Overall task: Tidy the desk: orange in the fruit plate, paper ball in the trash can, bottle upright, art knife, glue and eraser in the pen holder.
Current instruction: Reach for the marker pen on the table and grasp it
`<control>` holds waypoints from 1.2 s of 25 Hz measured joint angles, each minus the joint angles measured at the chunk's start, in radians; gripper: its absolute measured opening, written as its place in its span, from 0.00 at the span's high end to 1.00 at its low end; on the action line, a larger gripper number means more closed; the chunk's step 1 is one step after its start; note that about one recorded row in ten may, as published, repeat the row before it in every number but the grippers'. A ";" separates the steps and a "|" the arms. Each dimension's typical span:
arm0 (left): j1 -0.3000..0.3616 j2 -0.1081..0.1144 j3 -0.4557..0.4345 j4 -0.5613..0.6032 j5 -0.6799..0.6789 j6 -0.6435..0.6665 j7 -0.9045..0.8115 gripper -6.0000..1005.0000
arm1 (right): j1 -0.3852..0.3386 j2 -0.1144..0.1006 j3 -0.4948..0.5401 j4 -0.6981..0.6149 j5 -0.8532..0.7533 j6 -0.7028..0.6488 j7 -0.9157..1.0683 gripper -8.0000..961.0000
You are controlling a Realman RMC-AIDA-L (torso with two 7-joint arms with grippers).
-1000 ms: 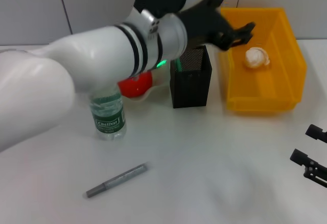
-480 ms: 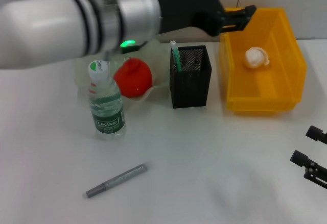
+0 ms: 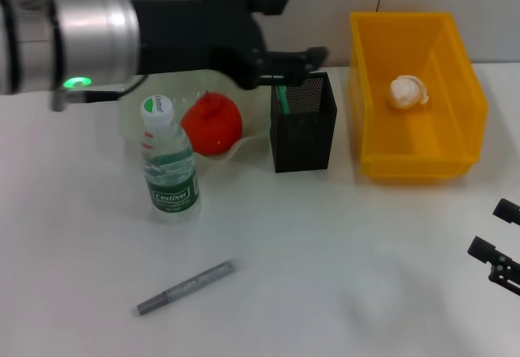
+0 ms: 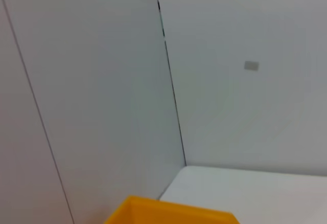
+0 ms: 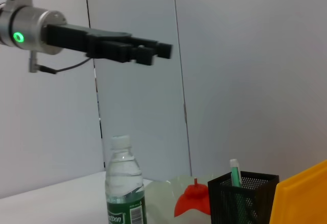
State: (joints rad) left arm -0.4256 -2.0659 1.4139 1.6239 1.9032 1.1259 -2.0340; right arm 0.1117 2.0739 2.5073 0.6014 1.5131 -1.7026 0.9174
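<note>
My left gripper (image 3: 296, 28) hangs open and empty above the back of the black mesh pen holder (image 3: 303, 129); the right wrist view shows it high up (image 5: 148, 51). A green glue stick (image 3: 280, 97) stands in the holder. The orange (image 3: 213, 124) lies in the pale fruit plate (image 3: 134, 113). In front of the plate the bottle (image 3: 169, 166) stands upright. The paper ball (image 3: 408, 91) rests inside the yellow trash can (image 3: 455, 141). Flat on the table near me lies the grey art knife (image 3: 185, 288). The eraser is out of view. My right gripper (image 3: 497, 231) is parked open at the front right.
The white table runs back to a grey panelled wall. The left wrist view holds only that wall, part of the table and a corner of the yellow trash can (image 4: 168, 214). Holder and trash can stand close side by side.
My left arm has swung back and to the left, from over the trash can to above the plate and holder, uncovering the bottle and orange. Right arm unmoved.
</note>
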 joint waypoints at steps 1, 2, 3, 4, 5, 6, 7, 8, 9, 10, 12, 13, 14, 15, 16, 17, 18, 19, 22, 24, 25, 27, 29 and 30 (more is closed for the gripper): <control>0.007 0.000 -0.020 0.011 0.000 0.030 0.000 0.20 | 0.000 0.000 0.003 0.000 0.000 0.000 0.001 0.28; 0.015 0.001 -0.068 0.035 0.013 0.104 -0.009 0.20 | 0.000 0.000 0.005 0.000 0.000 0.001 0.002 0.28; 0.015 0.001 -0.089 0.042 0.030 0.139 -0.014 0.20 | 0.000 0.001 0.006 0.000 0.000 0.001 0.003 0.28; 0.014 0.001 -0.098 0.046 0.039 0.155 -0.016 0.20 | 0.000 0.001 0.006 0.000 0.000 0.001 0.003 0.28; 0.014 0.001 -0.098 0.046 0.039 0.155 -0.016 0.20 | 0.000 0.001 0.006 0.000 0.000 0.001 0.003 0.28; 0.011 0.001 -0.125 0.057 0.086 0.207 -0.029 0.20 | 0.000 0.001 0.007 -0.002 0.000 0.001 0.004 0.28; 0.009 0.001 -0.133 0.062 0.109 0.224 -0.035 0.20 | 0.001 0.001 0.008 -0.006 0.000 0.002 0.003 0.28; 0.007 0.002 -0.139 0.071 0.140 0.244 -0.045 0.20 | 0.001 0.001 0.009 -0.010 0.001 0.002 0.003 0.28; 0.007 0.002 -0.139 0.071 0.140 0.244 -0.045 0.20 | 0.002 0.001 0.014 -0.015 0.001 0.003 0.003 0.28; 0.007 0.002 -0.139 0.071 0.140 0.244 -0.045 0.20 | 0.003 0.001 0.019 -0.019 0.001 0.004 0.002 0.28; 0.005 0.002 -0.142 0.087 0.180 0.268 -0.058 0.20 | 0.006 0.001 0.030 -0.024 0.001 0.008 0.001 0.28; 0.005 0.002 -0.142 0.087 0.180 0.268 -0.058 0.20 | 0.006 0.002 0.032 -0.026 0.001 0.011 0.001 0.28; -0.007 0.002 -0.145 0.158 0.305 0.345 -0.123 0.20 | 0.006 0.002 0.032 -0.027 0.001 0.013 0.000 0.28; -0.007 0.002 -0.145 0.158 0.305 0.345 -0.123 0.20 | 0.006 0.002 0.032 -0.027 0.001 0.015 0.000 0.28; -0.007 0.002 -0.145 0.158 0.305 0.345 -0.123 0.20 | 0.005 0.002 0.033 -0.028 0.001 0.015 0.000 0.28; -0.016 0.002 -0.145 0.175 0.332 0.380 -0.139 0.20 | 0.005 0.003 0.033 -0.031 0.001 0.016 -0.001 0.28; -0.016 0.002 -0.145 0.175 0.332 0.380 -0.139 0.20 | 0.005 0.003 0.033 -0.035 0.001 0.017 -0.002 0.28; -0.031 0.001 -0.142 0.200 0.369 0.448 -0.168 0.20 | 0.005 0.003 0.034 -0.041 0.001 0.018 -0.004 0.28; -0.042 0.000 -0.137 0.216 0.397 0.485 -0.185 0.20 | 0.008 0.003 0.034 -0.052 0.004 0.029 -0.011 0.28; -0.064 -0.002 -0.116 0.250 0.460 0.560 -0.233 0.20 | 0.010 0.003 0.034 -0.060 0.004 0.037 -0.013 0.28; -0.064 -0.002 -0.116 0.250 0.460 0.560 -0.233 0.20 | 0.012 0.003 0.034 -0.064 0.004 0.040 -0.014 0.28; -0.080 -0.002 -0.098 0.257 0.482 0.594 -0.258 0.20 | 0.013 0.003 0.035 -0.067 0.004 0.043 -0.015 0.28; -0.110 -0.003 -0.047 0.257 0.543 0.641 -0.306 0.20 | 0.013 0.003 0.035 -0.070 0.004 0.043 -0.015 0.28; -0.115 -0.004 -0.020 0.254 0.574 0.643 -0.317 0.20 | 0.013 0.003 0.035 -0.071 0.004 0.043 -0.015 0.28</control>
State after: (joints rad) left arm -0.5411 -2.0700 1.3937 1.8775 2.4773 1.7688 -2.3511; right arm 0.1246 2.0770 2.5421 0.5303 1.5176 -1.6594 0.9024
